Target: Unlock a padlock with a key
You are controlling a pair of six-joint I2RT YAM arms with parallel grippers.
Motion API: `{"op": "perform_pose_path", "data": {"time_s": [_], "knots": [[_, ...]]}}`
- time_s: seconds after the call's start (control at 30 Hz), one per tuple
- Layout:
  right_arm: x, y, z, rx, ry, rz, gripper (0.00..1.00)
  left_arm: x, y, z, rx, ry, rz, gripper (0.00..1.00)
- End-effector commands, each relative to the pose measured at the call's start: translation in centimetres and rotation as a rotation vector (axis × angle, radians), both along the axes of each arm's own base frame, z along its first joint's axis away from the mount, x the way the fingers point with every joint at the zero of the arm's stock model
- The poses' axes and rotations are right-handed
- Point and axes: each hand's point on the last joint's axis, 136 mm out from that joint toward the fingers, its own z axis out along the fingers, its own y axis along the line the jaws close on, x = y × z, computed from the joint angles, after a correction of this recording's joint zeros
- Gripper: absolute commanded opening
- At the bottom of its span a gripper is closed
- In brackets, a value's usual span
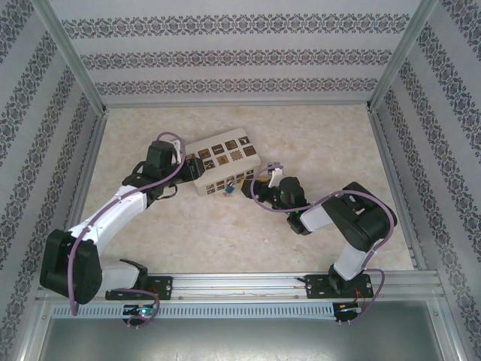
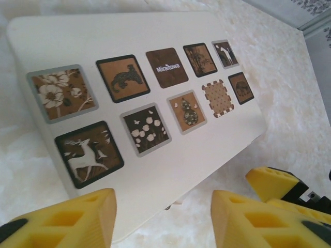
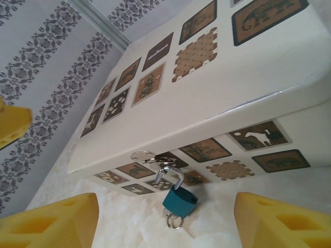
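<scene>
The tiny blue padlock (image 3: 180, 200) hangs by its silver shackle (image 3: 171, 175) from a metal hasp (image 3: 143, 155) on the front wall of the white box (image 3: 217, 98). A small silver key ring (image 3: 175, 222) shows under its body. My right gripper (image 3: 165, 219) is open, its yellow fingers (image 3: 57, 222) wide on either side of the padlock and short of it. In the top view the padlock (image 1: 225, 192) sits just left of the right gripper (image 1: 246, 189). My left gripper (image 2: 163, 209) is open over the box's near edge (image 2: 170, 170); in the top view this left gripper (image 1: 189, 169) is at the box's left end.
The white box (image 1: 222, 165), its lid covered with several dark patterned squares, lies mid-table on a pale marbled surface (image 1: 225, 241). Patterned walls and metal frame posts (image 1: 71, 56) enclose the table. A yellow finger of the right gripper (image 2: 274, 183) shows beside the box.
</scene>
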Motion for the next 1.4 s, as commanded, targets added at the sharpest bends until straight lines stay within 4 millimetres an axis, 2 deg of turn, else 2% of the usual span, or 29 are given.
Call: {"op": "perform_pose_path", "data": {"time_s": [0.0,0.13,0.37,0.9,1.1,1.37], "knots": [[-0.8,1.4,0.5,0.075,-0.009,0.054,0.71,0.8,-1.7,0.1,-0.026,0.009,-0.072,0.47],[-0.5,2.6,-0.1,0.137,0.006,0.060,0.71,1.7,-2.9,-0.8,-0.050,0.049,-0.114,0.41],[0.0,4.2,-1.4,0.136,0.031,0.078,0.68,2.9,-4.4,-2.9,-0.083,0.115,-0.156,0.33],[1.6,6.5,-2.6,0.163,0.067,0.139,0.62,3.5,-4.3,-7.1,-0.028,0.212,-0.157,0.29],[1.9,7.1,-2.5,0.170,0.068,0.161,0.60,3.5,-4.4,-7.6,-0.034,0.226,-0.158,0.29],[1.6,7.1,-2.1,0.162,0.043,0.185,0.57,3.5,-4.5,-7.4,-0.038,0.222,-0.159,0.29]]}}
